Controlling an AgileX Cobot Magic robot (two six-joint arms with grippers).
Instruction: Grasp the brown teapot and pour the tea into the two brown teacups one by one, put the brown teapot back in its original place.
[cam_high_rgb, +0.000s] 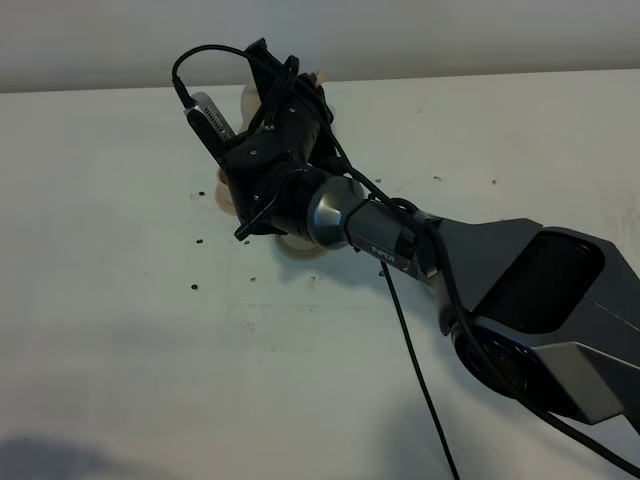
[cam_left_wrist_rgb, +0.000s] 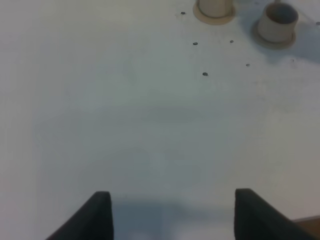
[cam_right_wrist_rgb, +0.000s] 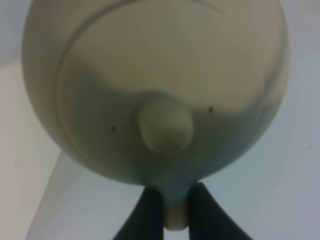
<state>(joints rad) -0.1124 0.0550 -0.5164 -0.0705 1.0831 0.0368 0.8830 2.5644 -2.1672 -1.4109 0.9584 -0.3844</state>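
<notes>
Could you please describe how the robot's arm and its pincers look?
The right arm has angular dark grey and black shells, a shiny silver ring near the wrist, small white lettering and thin black cables alongside. The right pincer has dark tapered fingers; the left pincer shows two black wedge-shaped fingers.

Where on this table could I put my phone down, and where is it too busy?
Bare: the table front and left, from the near edge to the arm; also the stretch between the left gripper and the two teacups. Crowded: back middle, where the right gripper holds the brown teapot by the saucers.
</notes>
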